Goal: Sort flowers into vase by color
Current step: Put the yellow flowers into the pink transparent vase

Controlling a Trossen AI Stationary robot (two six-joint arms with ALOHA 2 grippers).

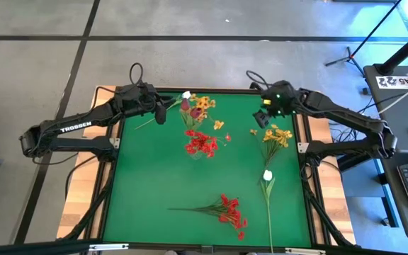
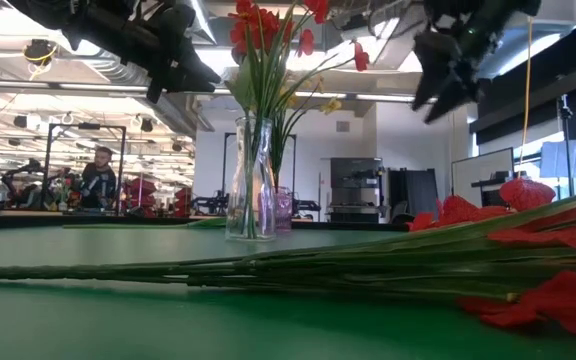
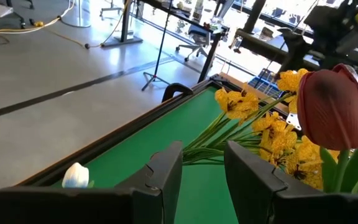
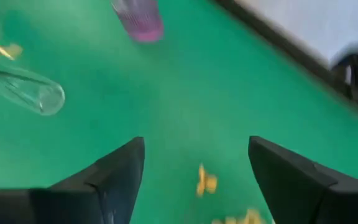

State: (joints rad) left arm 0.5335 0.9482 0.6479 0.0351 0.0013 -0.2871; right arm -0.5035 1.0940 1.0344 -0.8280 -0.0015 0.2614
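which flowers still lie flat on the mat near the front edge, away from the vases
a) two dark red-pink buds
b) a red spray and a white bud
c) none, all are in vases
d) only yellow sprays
b: the high view shows a red spray lying flat near the front edge and a white bud on its long stem beside it, both well apart from the vases at the back.

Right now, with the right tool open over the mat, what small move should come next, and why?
Probably lower the right tool toward the yellow-orange spray lying loose on the green mat just below it in the high view. Its fingers are spread wide with nothing between them, and yellow petals already show in the gap, so a short descent looks enough.
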